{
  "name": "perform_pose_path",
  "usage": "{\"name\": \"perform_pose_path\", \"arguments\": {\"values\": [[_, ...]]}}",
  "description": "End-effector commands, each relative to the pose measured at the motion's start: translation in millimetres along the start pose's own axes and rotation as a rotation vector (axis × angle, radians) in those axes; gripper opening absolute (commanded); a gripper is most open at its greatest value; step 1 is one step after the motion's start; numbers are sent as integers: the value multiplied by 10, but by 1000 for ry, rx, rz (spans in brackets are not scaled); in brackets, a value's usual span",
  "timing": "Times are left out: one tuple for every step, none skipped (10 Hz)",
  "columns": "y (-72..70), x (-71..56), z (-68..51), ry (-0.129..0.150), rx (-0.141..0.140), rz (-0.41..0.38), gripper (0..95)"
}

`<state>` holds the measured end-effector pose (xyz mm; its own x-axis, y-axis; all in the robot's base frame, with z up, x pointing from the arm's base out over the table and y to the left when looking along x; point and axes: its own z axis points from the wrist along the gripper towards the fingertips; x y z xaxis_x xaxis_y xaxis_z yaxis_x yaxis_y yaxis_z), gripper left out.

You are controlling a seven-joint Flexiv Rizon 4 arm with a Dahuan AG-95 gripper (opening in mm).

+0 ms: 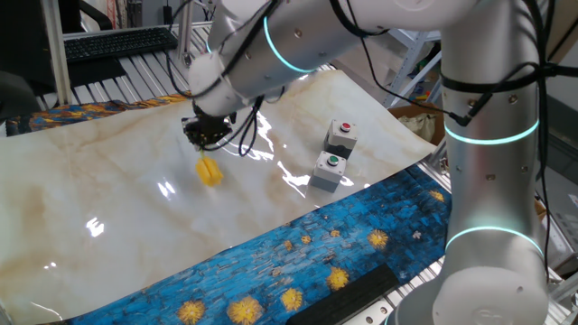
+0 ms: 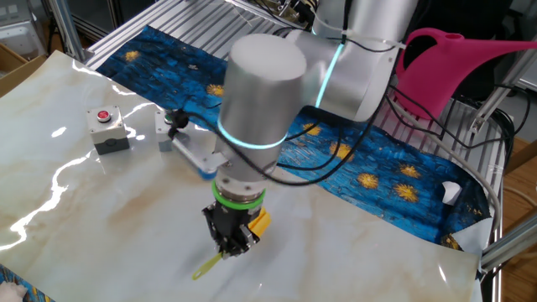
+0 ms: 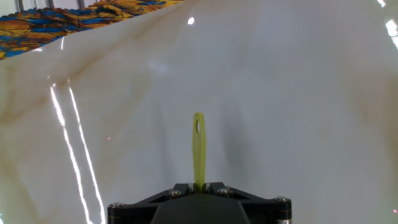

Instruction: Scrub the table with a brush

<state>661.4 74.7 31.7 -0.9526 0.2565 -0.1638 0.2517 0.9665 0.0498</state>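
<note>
The yellow brush point(image 1: 209, 171) is held above the cream marble table point(image 1: 108, 199), its blocky head just in front of my gripper point(image 1: 207, 140). In the other fixed view the head point(image 2: 258, 220) shows beside the gripper point(image 2: 231, 243), and the thin handle sticks out on the near side towards the table point(image 2: 377, 243) edge. In the hand view the handle point(image 3: 198, 146) runs out from between the jaws of the gripper point(image 3: 199, 186) over the table point(image 3: 298, 93). The jaws stand tight against the handle, shut on it.
Two grey button boxes stand to the right, one with a red button point(image 1: 341, 135) and one with a green button point(image 1: 330, 170). The red one also shows in the other fixed view point(image 2: 107, 130). Blue flowered cloth point(image 1: 298, 262) edges the slab. A pink watering can point(image 2: 453, 67) stands beyond.
</note>
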Motion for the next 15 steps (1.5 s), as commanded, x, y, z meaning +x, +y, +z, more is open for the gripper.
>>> {"name": "perform_pose_path", "arguments": {"values": [[-26,-13,14,78,11,-3,0],[-73,-34,23,89,17,-2,0],[-95,-43,20,90,19,-3,0],[-200,-82,-21,100,23,17,0],[-261,-95,-41,101,33,40,0],[-346,-105,-67,102,61,85,0],[-433,-114,-102,103,86,139,0],[-471,-119,-124,107,88,184,0],[-566,-134,-188,127,92,319,0],[-645,-138,-232,131,100,426,0],[-687,-137,-250,132,96,532,0],[-708,-138,-280,137,112,650,0],[-710,-137,-294,135,117,704,0],[-713,-135,-317,133,132,793,0],[-721,-131,-330,133,145,858,0]]}}
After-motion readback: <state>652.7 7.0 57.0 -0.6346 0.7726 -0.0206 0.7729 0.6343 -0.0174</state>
